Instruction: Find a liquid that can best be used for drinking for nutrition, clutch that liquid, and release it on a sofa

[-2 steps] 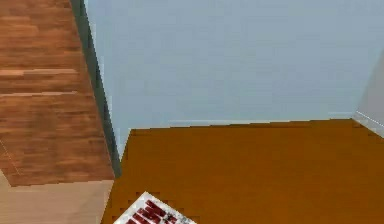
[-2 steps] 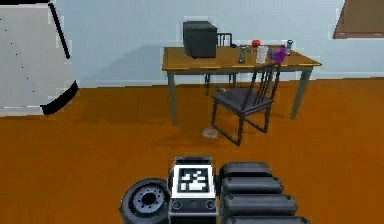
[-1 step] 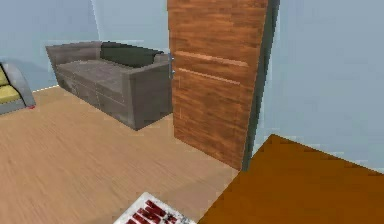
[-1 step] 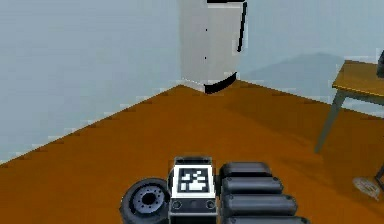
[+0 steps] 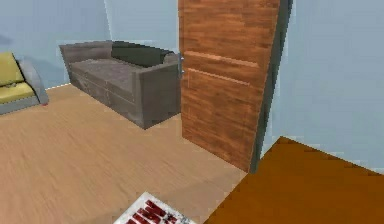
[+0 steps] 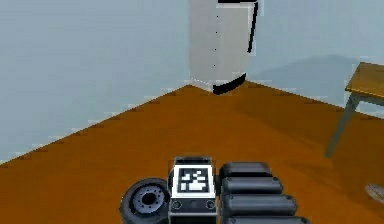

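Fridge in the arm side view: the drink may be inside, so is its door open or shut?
Shut, it seems: the fridge has white front panels sitting flush, and no interior shows.

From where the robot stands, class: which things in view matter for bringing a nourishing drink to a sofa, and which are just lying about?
Belongs to the job: grey sofa; white fridge, a likely place to look for the drink.

Just lying about: yellow chair; wooden door; table; red-and-white mat.

A white fridge (image 6: 222,45) stands by the far wall on brown floor (image 6: 120,150); table (image 6: 366,82) right, dark arm (image 6: 250,192) below.
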You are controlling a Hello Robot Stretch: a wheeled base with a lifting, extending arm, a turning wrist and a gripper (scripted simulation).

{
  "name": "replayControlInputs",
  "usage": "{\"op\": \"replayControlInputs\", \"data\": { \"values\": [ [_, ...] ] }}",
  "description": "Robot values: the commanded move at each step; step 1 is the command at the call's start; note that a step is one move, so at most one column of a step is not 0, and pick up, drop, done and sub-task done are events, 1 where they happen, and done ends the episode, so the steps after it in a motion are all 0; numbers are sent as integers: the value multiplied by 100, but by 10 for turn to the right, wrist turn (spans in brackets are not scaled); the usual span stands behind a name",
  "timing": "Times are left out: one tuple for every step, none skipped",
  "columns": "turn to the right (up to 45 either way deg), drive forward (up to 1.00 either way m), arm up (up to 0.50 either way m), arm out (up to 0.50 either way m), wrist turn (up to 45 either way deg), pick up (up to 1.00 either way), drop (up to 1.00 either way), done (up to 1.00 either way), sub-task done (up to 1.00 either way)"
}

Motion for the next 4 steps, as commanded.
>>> {"op": "replayControlInputs", "data": {
  "values": [
    [0, 45, 0, 0, 0, 0, 0, 0, 0],
    [0, 20, 0, 0, 0, 0, 0, 0, 0],
    [-420, 0, 0, 0, 0, 0, 0, 0, 0],
    [0, 100, 0, 0, 0, 0, 0, 0, 0]
  ]
}}
